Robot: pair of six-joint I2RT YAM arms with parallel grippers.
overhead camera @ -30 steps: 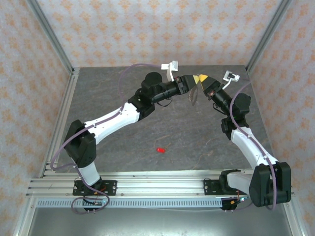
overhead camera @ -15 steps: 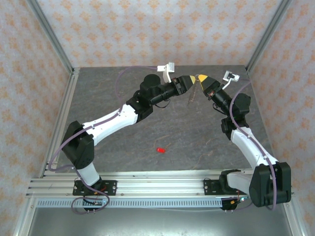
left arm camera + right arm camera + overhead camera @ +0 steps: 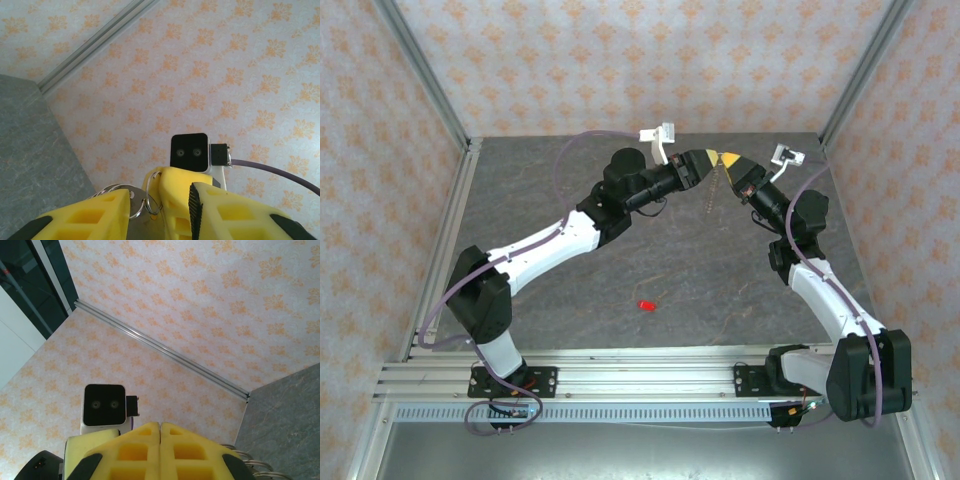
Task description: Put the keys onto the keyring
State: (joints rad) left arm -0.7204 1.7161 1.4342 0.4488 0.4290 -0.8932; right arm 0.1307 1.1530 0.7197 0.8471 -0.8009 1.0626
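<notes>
From my seat, both arms are raised toward the 12 o'clock end of the bench [image 3: 540, 190], their yellow tips meeting nose to nose above it. The left gripper [image 3: 700, 164] comes in from 9 o'clock and the right gripper [image 3: 728, 160] from 3 o'clock. The keyring [image 3: 713, 186] hangs in the air between them, with its beaded fringe dangling toward 6 o'clock. On the left wrist camera the left jaws are partly open. One finger [image 3: 85, 220] sits at 7 o'clock and the other at 5 o'clock. The right arm's yellow tip pokes up between them, with shiny wire loops just beside it at 9 o'clock. On the right wrist camera the right jaws are pressed together with no gap. Wire loops come out at their 4 o'clock side, so I read them as pinching the keyring, though the contact itself is hidden. The key [image 3: 646, 304] lies alone on the bench, well apart from both grippers, at 6 o'clock from them.
</notes>
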